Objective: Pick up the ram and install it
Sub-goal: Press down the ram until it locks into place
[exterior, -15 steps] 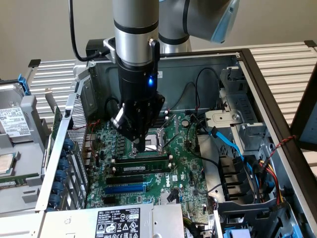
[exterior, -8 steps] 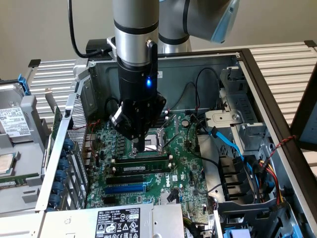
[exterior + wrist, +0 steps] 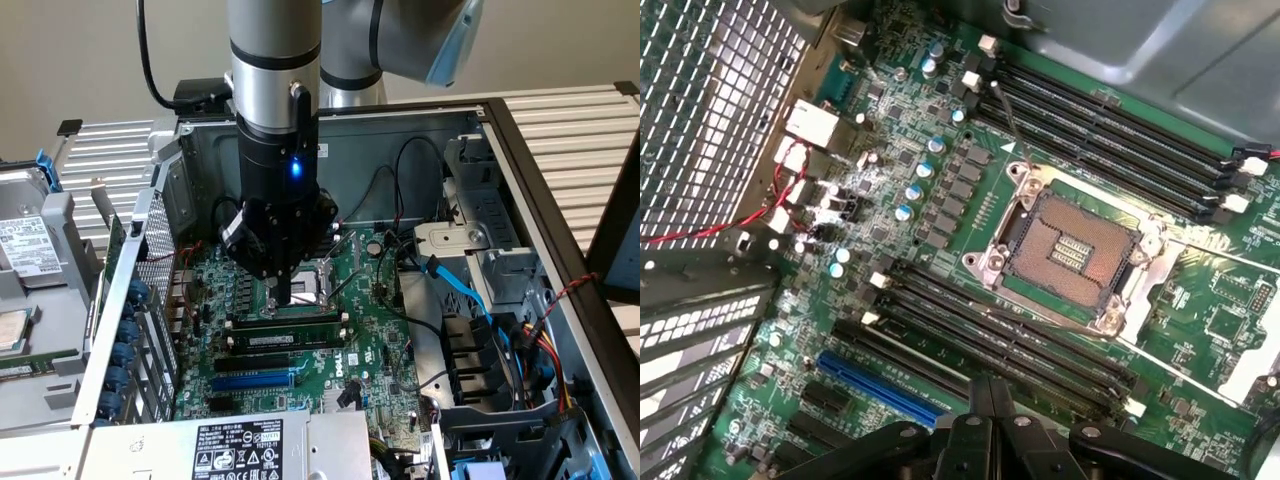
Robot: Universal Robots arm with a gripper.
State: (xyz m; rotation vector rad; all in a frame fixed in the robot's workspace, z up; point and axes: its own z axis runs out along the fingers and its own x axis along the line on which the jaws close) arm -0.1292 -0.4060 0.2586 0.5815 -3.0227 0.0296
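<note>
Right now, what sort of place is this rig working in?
Probably a computer repair or assembly bench: an opened desktop case lies on its side, its green motherboard and empty CPU socket exposed, with the gripper over the memory slots.

A computer repair bench: opened desktop case (image 3: 470, 150), bare motherboard (image 3: 970, 210), loose drive parts (image 3: 30, 250).

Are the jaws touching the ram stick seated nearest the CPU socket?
No. In the exterior view the shut gripper ends in front of the CPU socket, with a visible gap between it and the ram's top edge.
</note>
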